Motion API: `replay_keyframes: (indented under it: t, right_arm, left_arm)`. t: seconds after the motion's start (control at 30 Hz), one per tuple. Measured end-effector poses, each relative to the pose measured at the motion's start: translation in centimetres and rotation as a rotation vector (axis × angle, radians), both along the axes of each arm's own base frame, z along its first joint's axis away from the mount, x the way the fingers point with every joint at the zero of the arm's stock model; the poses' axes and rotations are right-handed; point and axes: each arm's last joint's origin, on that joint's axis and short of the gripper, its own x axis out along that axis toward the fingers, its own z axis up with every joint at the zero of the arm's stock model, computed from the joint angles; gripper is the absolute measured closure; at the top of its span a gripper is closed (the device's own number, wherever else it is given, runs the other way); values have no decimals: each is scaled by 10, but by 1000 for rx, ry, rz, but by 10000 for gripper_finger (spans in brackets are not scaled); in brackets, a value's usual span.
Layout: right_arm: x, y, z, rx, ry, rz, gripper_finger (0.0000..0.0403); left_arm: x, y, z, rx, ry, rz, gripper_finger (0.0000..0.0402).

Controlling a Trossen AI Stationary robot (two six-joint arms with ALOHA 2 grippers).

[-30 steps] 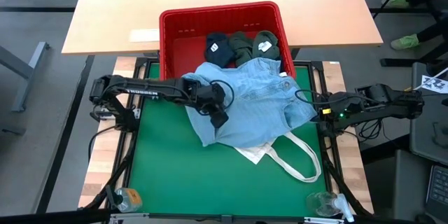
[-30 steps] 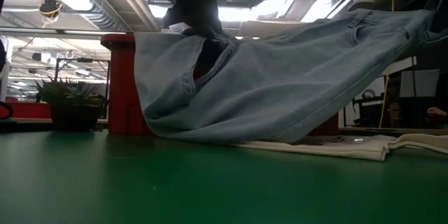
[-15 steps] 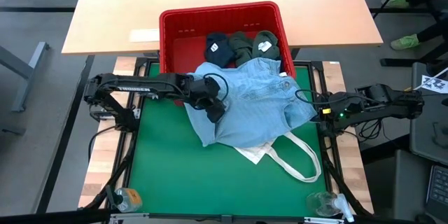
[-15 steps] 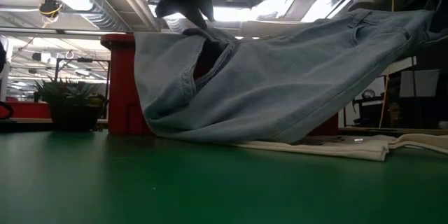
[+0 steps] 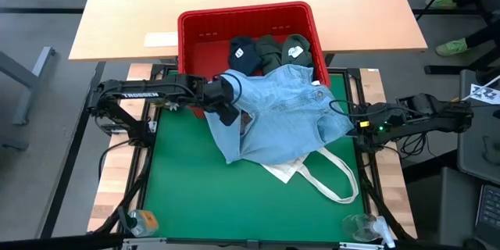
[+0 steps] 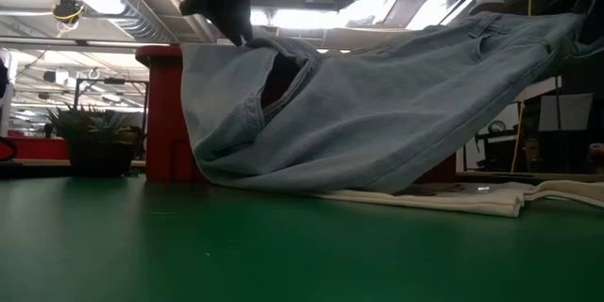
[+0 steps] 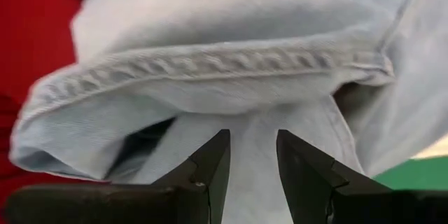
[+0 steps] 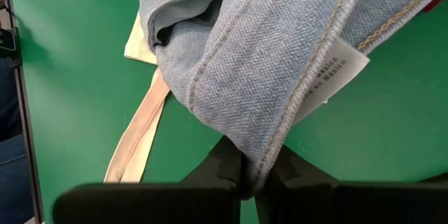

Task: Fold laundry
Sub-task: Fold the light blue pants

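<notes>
**Denim barely out of the basket, folding not yet begun**

From where I stand, the light blue denim garment (image 5: 277,121) hangs half out of the red basket (image 5: 205,27) and spills onto the green worktop (image 5: 187,195), lying partly over a white tote bag (image 5: 328,176). The right tool (image 8: 253,182) is at the right edge of the worktop, its fingers clamped together on a seamed edge of the denim, holding that side up. The left tool (image 7: 250,164) is at the denim's other edge, near the basket's front wall; its fingers stand apart with nothing between them, pointing at a hem.

Nothing looks folded yet, in my judgement. The denim is crumpled and unspread, and the navy garment (image 5: 242,53) and the olive green garments (image 5: 283,51) sit bundled inside the basket. Spreading the denim flat, folding it, then taking each remaining piece in turn all lies ahead.
</notes>
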Motion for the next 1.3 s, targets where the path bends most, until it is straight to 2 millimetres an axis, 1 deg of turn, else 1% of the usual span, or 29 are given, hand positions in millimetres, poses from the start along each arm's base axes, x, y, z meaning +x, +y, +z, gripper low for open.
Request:
replay_keyframes:
  t: [0.13, 0.27, 0.5, 0.8, 1.03, 1.1, 1.17, 1.3]
  right_arm:
    - [0, 0, 0, 0, 0, 1, 387]
    - [0, 0, 0, 0, 0, 1, 387]
    - [0, 0, 0, -3, 0, 5, 387]
    - [0, 0, 0, -4, 0, 6, 387]
    - [0, 0, 0, -5, 0, 6, 387]
    - [0, 0, 0, -5, 0, 7, 387]
    - [0, 0, 0, -5, 0, 7, 387]
    - [0, 0, 0, -5, 0, 7, 387]
  left_arm:
    - [0, 1, 0, 26, 5, 8, 289]
    - [0, 1, 0, 55, 27, -32, 289]
    - [-1, 3, 0, 58, 30, -27, 289]
    - [5, 10, -8, 53, 58, -7, 289]
    - [6, 10, -9, 36, 59, -16, 291]
    - [6, 10, -9, 32, 59, -18, 300]
    - [6, 10, -9, 33, 60, -18, 321]
    - [5, 10, -9, 35, 61, -16, 383]
